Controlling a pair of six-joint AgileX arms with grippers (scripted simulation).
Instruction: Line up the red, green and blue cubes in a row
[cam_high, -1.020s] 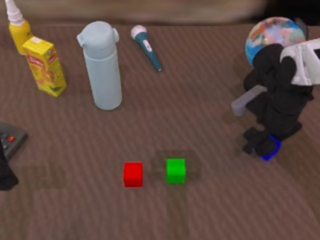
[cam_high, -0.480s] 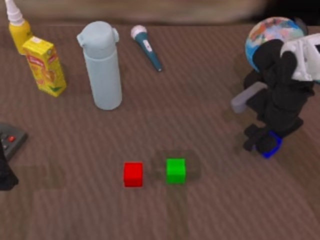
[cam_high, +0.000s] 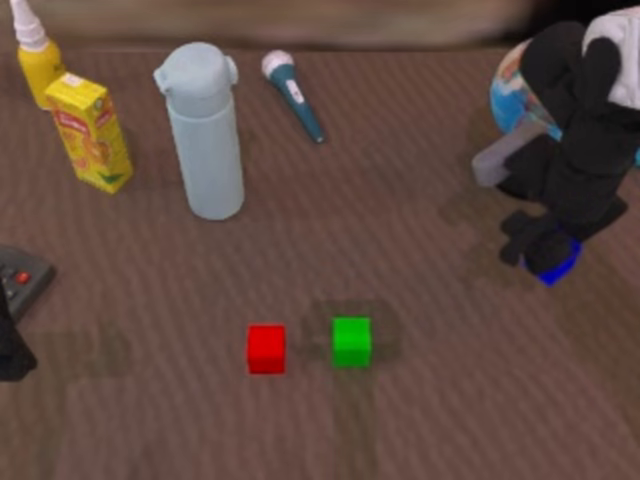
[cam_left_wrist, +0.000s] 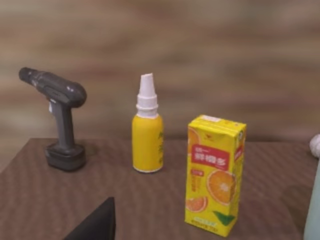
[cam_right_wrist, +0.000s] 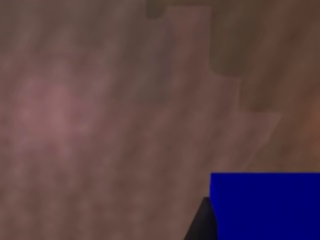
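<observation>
The red cube (cam_high: 266, 349) and the green cube (cam_high: 351, 341) sit side by side on the brown table, a small gap between them, in the front middle. My right gripper (cam_high: 540, 255) hangs over the right side of the table, shut on the blue cube (cam_high: 556, 262), which is off the surface. The right wrist view shows the blue cube (cam_right_wrist: 265, 205) against one dark fingertip (cam_right_wrist: 204, 222). My left gripper (cam_high: 10, 350) is parked at the left edge, open and holding nothing.
At the back stand a pale bottle (cam_high: 205, 130), a yellow juice carton (cam_high: 90, 130), a yellow squeeze bottle (cam_high: 35, 55), a microphone (cam_high: 293, 95) and a globe (cam_high: 520, 80) behind the right arm. A dark device (cam_high: 20, 278) lies at the left edge. A drill (cam_left_wrist: 57, 120) stands beyond.
My right gripper has risen with the blue cube and drifted toward the back right of the table. The red and green cubes and the left arm have not moved.
</observation>
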